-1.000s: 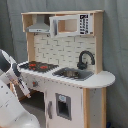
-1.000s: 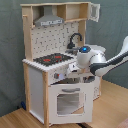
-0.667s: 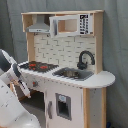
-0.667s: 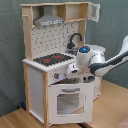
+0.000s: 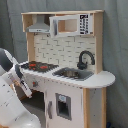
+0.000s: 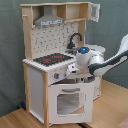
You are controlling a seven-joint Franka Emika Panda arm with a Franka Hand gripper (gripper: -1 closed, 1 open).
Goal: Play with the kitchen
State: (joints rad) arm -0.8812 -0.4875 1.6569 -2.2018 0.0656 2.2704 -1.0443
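Nearest to me in the first exterior view was the arm's white body, filling the first exterior view's lower left, its wrist reaching toward the front edge of the kitchen point(image 5: 75, 75) just below the stovetop point(image 5: 39, 65). The second exterior view gave me the better angle: the gripper point(image 6: 74, 74) sat up against the knob panel above the oven door point(image 6: 69, 99), under the counter's front lip. I could not tell how the tool was set — the wrist housing hid that end. The kitchen stood on a wooden floor against a grey curtain, oven door hanging slightly ajar in the second exterior view. Farther back on the counter lay the sink point(image 5: 74, 74) with the black faucet point(image 5: 85, 59) behind it, then the white tiled backsplash, and highest of all the grey hood point(image 5: 39, 25) beside a microwave-like cabinet point(image 5: 70, 24). I judged the step in hand to be working a knob or the oven's upper edge. The next move, as I read it, would call for a small, careful twist or pull at the panel — gentle enough not to shove the light cabinet backward.
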